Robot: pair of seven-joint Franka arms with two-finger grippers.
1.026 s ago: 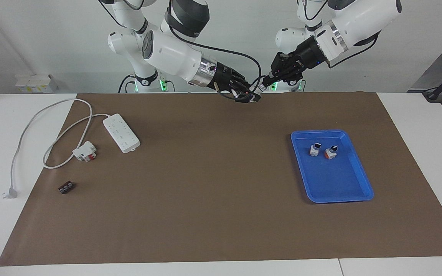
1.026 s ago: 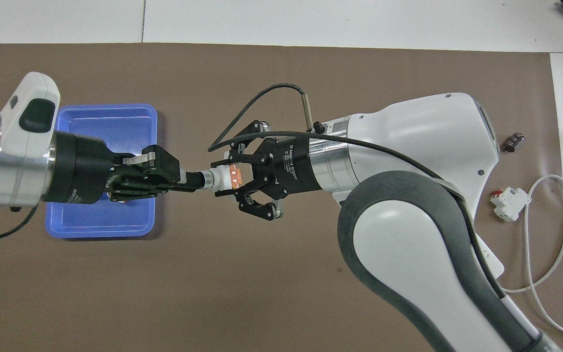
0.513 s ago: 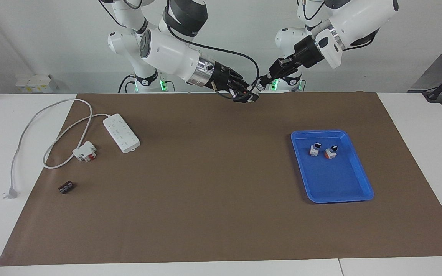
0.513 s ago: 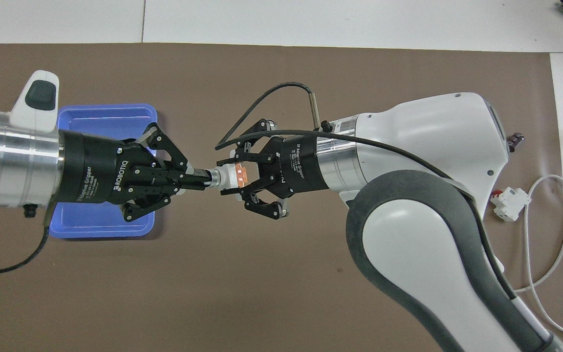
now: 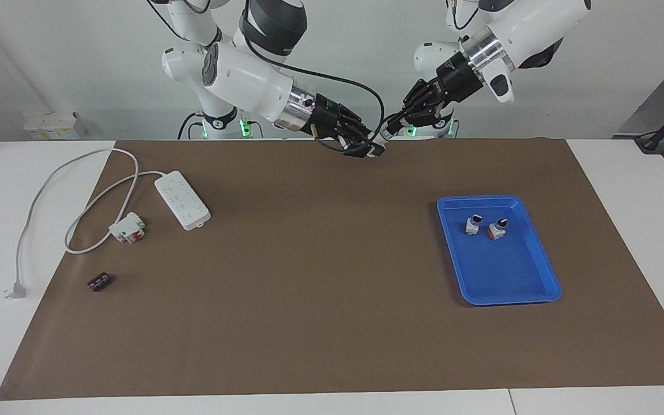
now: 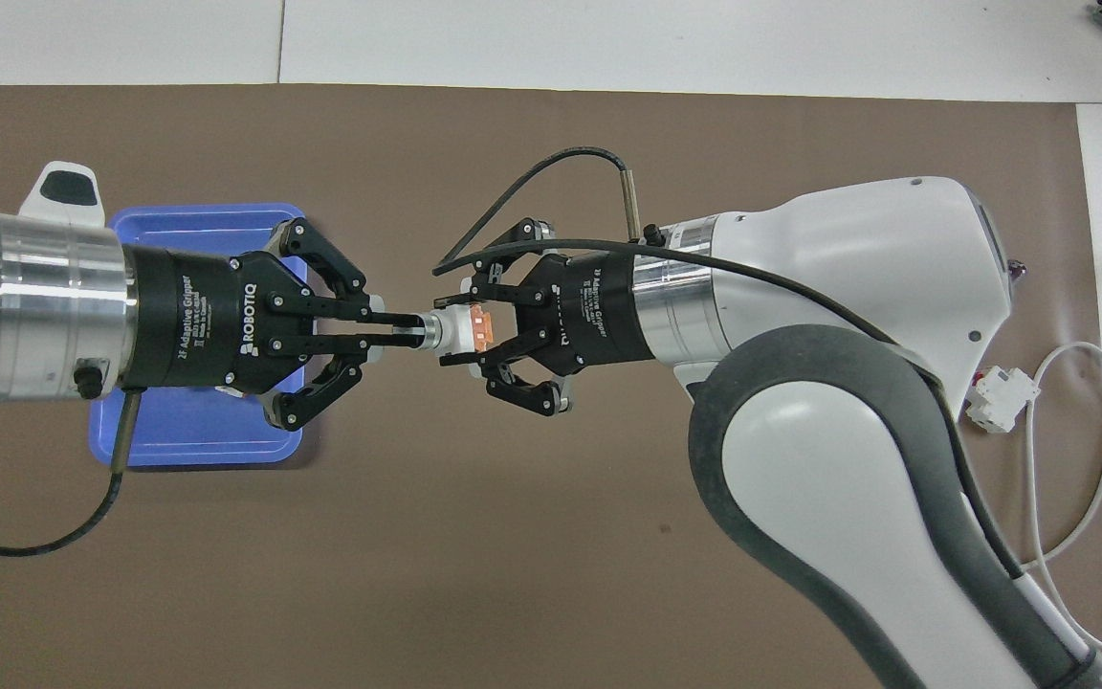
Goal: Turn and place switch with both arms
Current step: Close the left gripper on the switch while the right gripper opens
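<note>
Two grippers meeting in mid-air above brown mat [image 5: 309, 276], near robots' edge of table. Right gripper [image 6: 463, 335] clamping white-and-orange body of switch [image 6: 467, 333]. Left gripper [image 6: 396, 332] pinching narrow on black knob end of same switch. Blue tray [image 5: 525, 288] sitting toward left arm's end, carrying two other small switches. Power strip [image 5: 182, 199] lying toward right arm's end.
</note>
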